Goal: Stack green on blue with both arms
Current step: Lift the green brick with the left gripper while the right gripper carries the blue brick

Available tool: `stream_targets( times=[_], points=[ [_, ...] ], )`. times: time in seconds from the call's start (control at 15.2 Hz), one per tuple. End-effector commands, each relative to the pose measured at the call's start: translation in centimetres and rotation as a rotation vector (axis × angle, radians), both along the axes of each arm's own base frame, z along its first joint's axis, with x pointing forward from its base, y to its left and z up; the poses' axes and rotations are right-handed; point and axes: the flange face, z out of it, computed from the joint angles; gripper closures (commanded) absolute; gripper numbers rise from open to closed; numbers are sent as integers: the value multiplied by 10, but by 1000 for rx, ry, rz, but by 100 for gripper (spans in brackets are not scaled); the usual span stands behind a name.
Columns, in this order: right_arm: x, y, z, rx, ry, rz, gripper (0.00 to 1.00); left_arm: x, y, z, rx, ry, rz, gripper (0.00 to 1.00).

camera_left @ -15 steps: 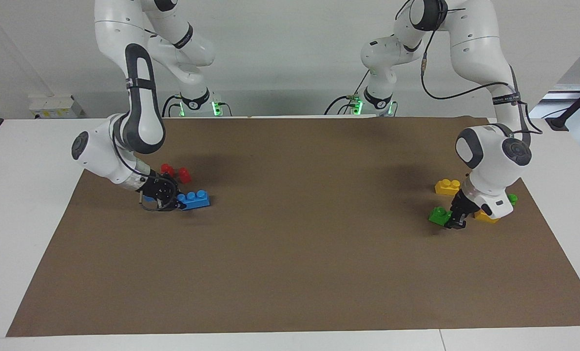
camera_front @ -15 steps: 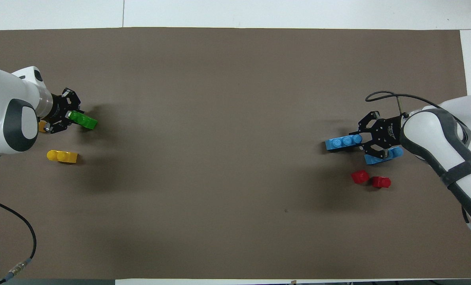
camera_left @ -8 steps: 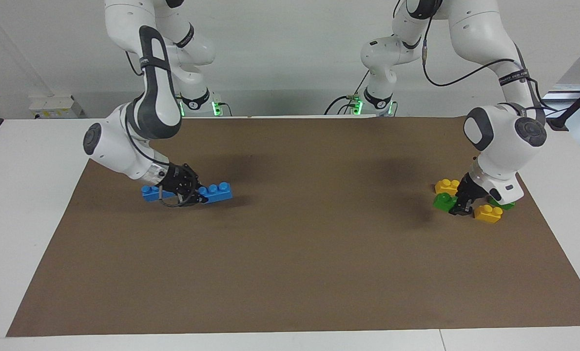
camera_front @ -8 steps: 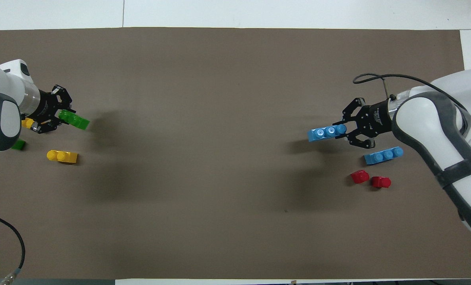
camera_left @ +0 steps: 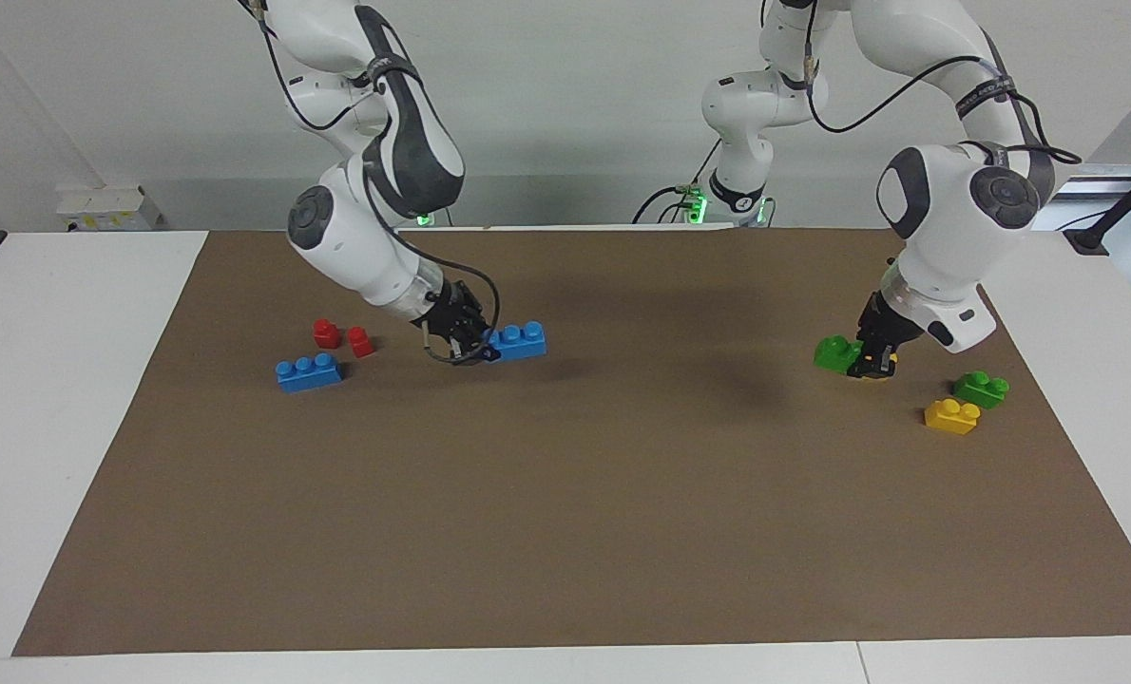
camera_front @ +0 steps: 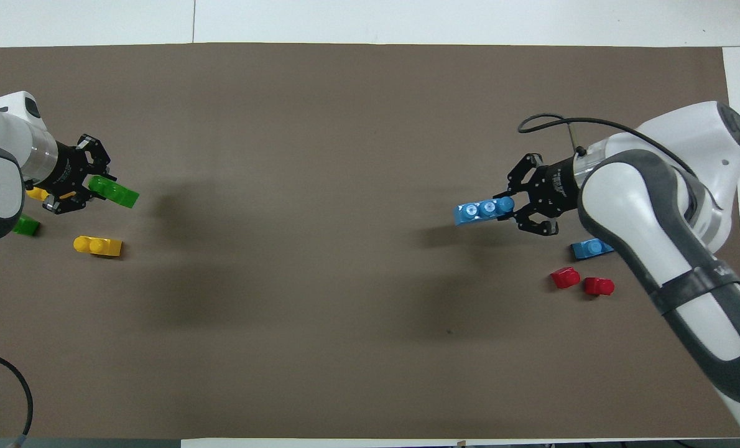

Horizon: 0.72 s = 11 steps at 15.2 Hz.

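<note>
My right gripper (camera_left: 483,348) is shut on the end of a blue three-stud brick (camera_left: 520,340) and holds it above the brown mat; in the overhead view the gripper (camera_front: 514,208) and the blue brick (camera_front: 484,210) show too. My left gripper (camera_left: 872,365) is shut on a green two-stud brick (camera_left: 835,352), also off the mat; the overhead view shows this gripper (camera_front: 91,190) and the green brick (camera_front: 115,191). The two held bricks are far apart, each over its own arm's end of the mat.
A second blue brick (camera_left: 309,371) and two red pieces (camera_left: 326,332) (camera_left: 360,341) lie at the right arm's end. A second green brick (camera_left: 981,389) and a yellow brick (camera_left: 951,416) lie at the left arm's end; another yellow brick (camera_front: 36,193) is partly hidden under the left gripper.
Both grippers lifted their bricks off the mat. The right gripper carried the blue brick up and toward the table's middle. The left gripper raised the green brick.
</note>
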Motion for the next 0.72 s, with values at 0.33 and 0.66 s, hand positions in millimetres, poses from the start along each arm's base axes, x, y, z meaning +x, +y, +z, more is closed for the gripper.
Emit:
stream_targets(
  times=[0.33,0.66],
  points=[
    [-58,74,-36,-5,-71,-145,100,-36,-79,43,29,-47,245,100],
    [-73,109,-46,7,-94,-189,100,-65,-141,41,33,-58,300,100]
  ],
)
